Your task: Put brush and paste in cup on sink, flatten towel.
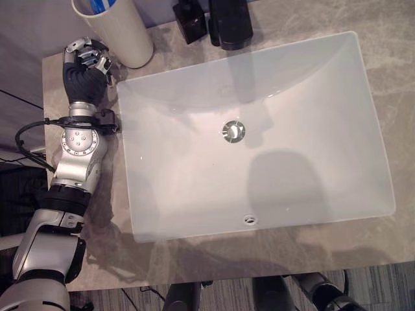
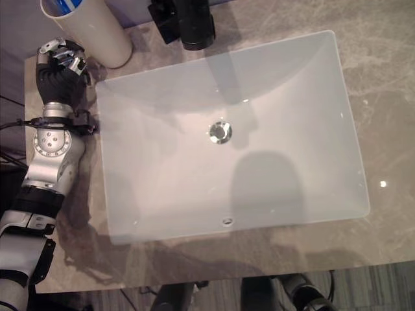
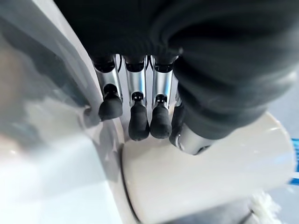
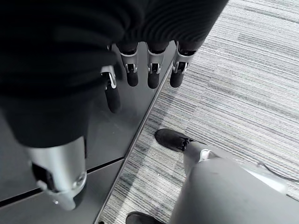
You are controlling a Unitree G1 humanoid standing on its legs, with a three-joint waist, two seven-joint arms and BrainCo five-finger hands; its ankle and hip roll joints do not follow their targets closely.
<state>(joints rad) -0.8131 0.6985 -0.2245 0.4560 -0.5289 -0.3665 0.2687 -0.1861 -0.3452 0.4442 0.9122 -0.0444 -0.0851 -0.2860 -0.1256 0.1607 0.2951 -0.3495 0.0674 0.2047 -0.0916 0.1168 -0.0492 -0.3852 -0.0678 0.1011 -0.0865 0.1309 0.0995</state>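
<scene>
Left hand, dark ribbed cover and silver dark-tipped fingers: fingers curled narrow, holding nothing, tips just beside base of tall cream cylindrical cup. Cup upright on grey marbled stone counter, beyond fingertips, at far left corner of white rectangular sink basin. Blue item stands inside cup past fingertips; cannot tell brush from paste. Round metal drain at basin centre. Black faucet base behind basin. Right hand: fingers spread open, empty, over grey striped carpet.
</scene>
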